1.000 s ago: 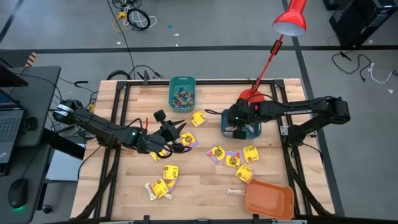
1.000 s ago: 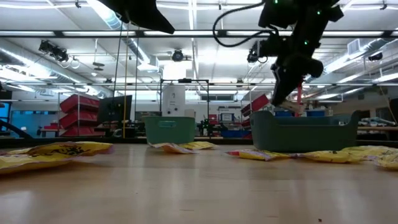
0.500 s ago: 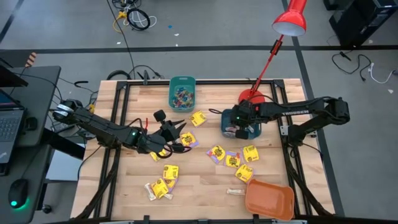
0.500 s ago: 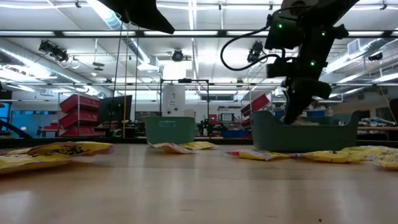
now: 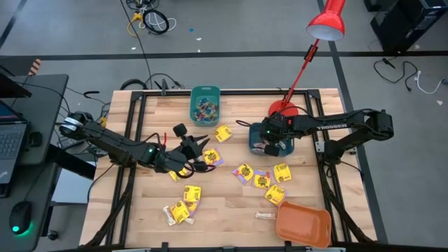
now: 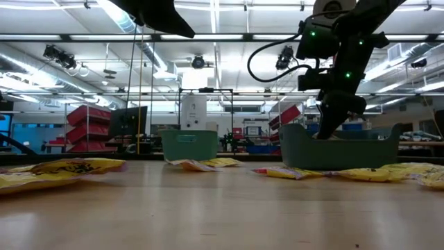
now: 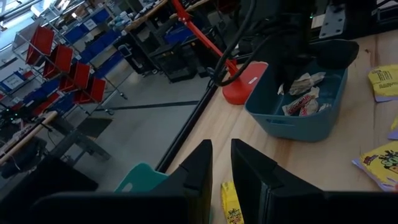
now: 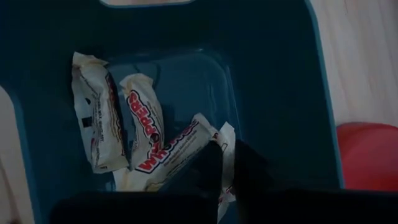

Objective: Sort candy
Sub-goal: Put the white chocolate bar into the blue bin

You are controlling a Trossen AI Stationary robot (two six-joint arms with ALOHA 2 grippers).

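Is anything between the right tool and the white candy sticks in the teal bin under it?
Nothing visible: the right tool hangs inside the teal bin, directly over the white candy sticks.

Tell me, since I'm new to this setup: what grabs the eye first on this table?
Yellow candy packets lie scattered across the wooden table, with an orange bin at the near right corner. The right gripper reaches into a teal bin holding white stick-shaped candies. The left gripper hovers mid-table, and a red lamp leans over the far edge.
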